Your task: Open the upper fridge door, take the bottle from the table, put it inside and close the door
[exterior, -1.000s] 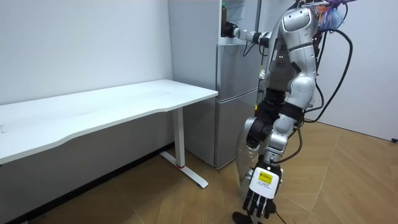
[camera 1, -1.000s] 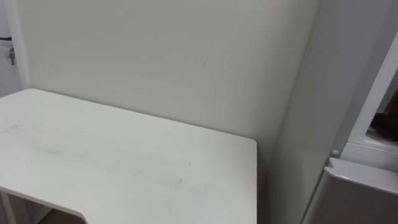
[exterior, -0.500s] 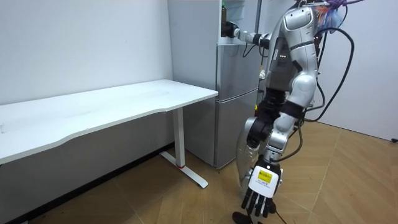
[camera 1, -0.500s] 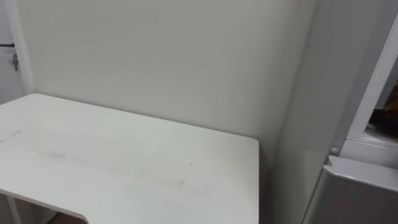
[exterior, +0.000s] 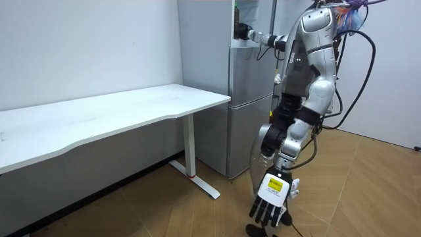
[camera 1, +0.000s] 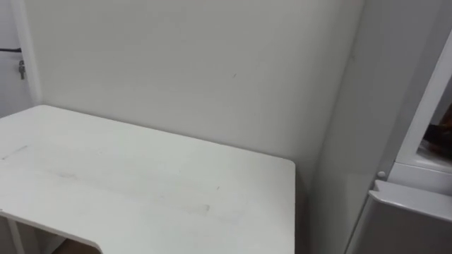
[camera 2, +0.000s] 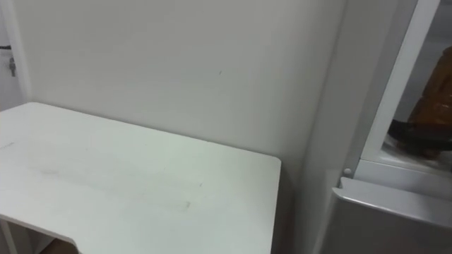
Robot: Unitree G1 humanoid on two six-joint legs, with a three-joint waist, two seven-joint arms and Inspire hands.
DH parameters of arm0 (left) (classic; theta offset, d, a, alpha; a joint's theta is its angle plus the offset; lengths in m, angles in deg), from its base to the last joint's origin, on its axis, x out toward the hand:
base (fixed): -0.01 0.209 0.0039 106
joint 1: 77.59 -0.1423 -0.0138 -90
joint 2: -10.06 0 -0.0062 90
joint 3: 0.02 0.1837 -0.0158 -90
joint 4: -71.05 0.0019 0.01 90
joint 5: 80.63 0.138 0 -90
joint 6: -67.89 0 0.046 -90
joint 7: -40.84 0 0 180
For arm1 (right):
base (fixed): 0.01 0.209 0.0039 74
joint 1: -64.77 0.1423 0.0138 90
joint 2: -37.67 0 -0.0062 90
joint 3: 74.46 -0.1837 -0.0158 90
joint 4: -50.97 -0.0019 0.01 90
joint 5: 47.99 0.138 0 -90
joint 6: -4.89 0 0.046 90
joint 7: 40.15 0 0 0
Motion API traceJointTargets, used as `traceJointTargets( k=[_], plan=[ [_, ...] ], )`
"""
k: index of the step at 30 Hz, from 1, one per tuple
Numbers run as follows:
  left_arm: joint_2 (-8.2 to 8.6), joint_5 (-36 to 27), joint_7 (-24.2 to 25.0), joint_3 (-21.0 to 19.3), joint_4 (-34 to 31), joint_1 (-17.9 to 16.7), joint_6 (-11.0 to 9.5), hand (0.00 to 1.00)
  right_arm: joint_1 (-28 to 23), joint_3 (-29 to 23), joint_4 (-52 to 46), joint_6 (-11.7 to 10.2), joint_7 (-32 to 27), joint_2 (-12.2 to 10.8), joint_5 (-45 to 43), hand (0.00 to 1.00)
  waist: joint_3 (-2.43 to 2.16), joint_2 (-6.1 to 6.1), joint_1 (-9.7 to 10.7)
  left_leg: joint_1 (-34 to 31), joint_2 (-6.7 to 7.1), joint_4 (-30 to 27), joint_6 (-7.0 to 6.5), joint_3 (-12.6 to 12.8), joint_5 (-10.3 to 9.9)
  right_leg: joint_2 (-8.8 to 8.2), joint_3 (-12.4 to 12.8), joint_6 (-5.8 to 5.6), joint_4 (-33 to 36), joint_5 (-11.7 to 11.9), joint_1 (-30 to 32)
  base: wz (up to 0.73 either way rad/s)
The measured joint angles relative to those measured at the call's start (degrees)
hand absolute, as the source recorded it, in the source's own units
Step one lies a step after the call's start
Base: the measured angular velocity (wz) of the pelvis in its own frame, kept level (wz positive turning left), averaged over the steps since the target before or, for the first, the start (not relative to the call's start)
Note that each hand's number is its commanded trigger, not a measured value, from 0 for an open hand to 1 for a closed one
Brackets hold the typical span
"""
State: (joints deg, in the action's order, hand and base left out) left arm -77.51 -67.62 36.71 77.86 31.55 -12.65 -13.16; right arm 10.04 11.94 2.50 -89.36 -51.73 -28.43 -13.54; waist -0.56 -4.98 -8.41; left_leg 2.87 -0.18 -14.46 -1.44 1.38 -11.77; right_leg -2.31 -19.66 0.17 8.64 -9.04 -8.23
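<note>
My right hand (exterior: 244, 31) reaches into the upper fridge (exterior: 255, 14), its grip I cannot tell; a brown shape (camera 2: 427, 116) inside, perhaps the bottle; my left hand (exterior: 268, 205) hangs slack, empty; white table (camera 1: 141, 183) alongside.

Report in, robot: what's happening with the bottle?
Left robot hand open, hanging low. Right robot hand inside upper fridge opening. Bottle: cannot tell from here.
</note>
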Motion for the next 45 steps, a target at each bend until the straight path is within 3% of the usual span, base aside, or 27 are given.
traceJointTargets(
  k=[8,22,23,25,27,32,35,37,39,45],
  plan=[
    [0.00,0.0,-0.2,0.0,0.0,-0.1,-0.3,0.00,-0.7,0.0,-2.2,0.0,0.3,0.0,1.1,0.00,0.00,0.00,0.3,0.5,0.06,0.8,0.05,0.2,0.0,0.16,1.1,-0.01,-0.2,0.0,-0.1,0.00],
    [0.01,0.2,-0.2,0.9,0.1,0.0,-0.8,0.00,-6.3,-0.2,-11.5,-0.2,-2.2,0.0,1.5,0.00,0.13,-0.12,1.0,1.2,-0.07,1.5,0.17,0.9,-0.1,0.49,2.2,0.00,-0.5,0.0,-0.9,0.00],
    [0.01,0.2,-0.2,0.9,0.1,0.1,-0.8,0.00,-6.3,-0.2,-11.8,-0.1,-2.2,0.0,1.5,0.00,0.18,-0.10,1.0,1.4,-0.08,1.7,0.17,1.0,-0.1,0.49,2.3,0.00,-0.4,0.0,-0.9,-0.06],
    [-0.01,0.2,-0.3,1.0,0.2,0.7,-1.6,0.00,-6.9,-0.2,-13.6,0.0,-2.9,0.0,1.3,0.00,0.91,-0.06,1.1,1.6,-0.09,1.7,0.18,1.0,-0.1,0.43,2.4,-0.03,0.0,0.0,-0.9,-0.02],
    [0.00,0.0,-0.5,1.2,0.3,0.8,-2.6,0.00,-7.7,0.0,-15.9,0.0,-3.7,-0.1,1.7,0.00,1.29,-0.11,1.3,1.5,-0.05,1.7,0.17,1.3,-0.1,0.38,2.8,-0.03,-0.1,-0.1,-0.7,-0.06],
    [0.03,-0.3,-1.5,1.7,1.4,1.5,-3.2,0.00,-9.8,0.1,-20.4,0.0,-6.0,-0.6,1.8,0.00,1.00,-0.35,2.0,1.5,-0.10,1.9,0.02,2.7,-0.1,0.38,4.1,-0.04,0.0,-0.4,-0.2,-0.08],
    [0.04,-0.2,-1.4,1.6,2.6,2.1,-3.5,0.00,-11.4,0.0,-24.9,0.1,-7.1,-0.6,1.7,0.00,0.59,-0.22,2.4,1.4,-0.13,2.0,0.01,2.8,-0.1,0.32,3.9,-0.04,0.0,-0.4,0.3,-0.04],
    [0.38,0.0,-1.4,1.5,2.7,2.0,-3.5,0.00,-13.3,0.0,-28.7,0.1,-7.3,-0.6,1.5,0.00,0.04,0.44,2.6,1.8,-0.20,2.7,0.01,3.1,-0.1,0.33,4.0,-0.04,0.2,-0.4,0.4,-0.07],
    [0.65,0.1,-1.3,1.5,2.7,2.1,-3.5,0.00,-14.1,0.0,-30.5,0.1,-7.3,-0.6,1.5,0.00,-0.23,0.98,2.9,2.0,-0.21,2.8,0.01,3.2,-0.1,0.32,4.0,-0.05,0.2,-0.4,0.3,-0.03],
    [0.92,0.0,-1.2,1.1,2.8,2.2,-3.7,0.00,-16.4,-0.5,-35.6,0.4,-7.8,-1.3,1.5,0.00,0.28,1.16,4.2,2.9,-0.41,3.2,0.04,3.7,-0.1,0.32,3.9,-0.10,0.2,-0.5,-0.2,-0.03]
  ],
)
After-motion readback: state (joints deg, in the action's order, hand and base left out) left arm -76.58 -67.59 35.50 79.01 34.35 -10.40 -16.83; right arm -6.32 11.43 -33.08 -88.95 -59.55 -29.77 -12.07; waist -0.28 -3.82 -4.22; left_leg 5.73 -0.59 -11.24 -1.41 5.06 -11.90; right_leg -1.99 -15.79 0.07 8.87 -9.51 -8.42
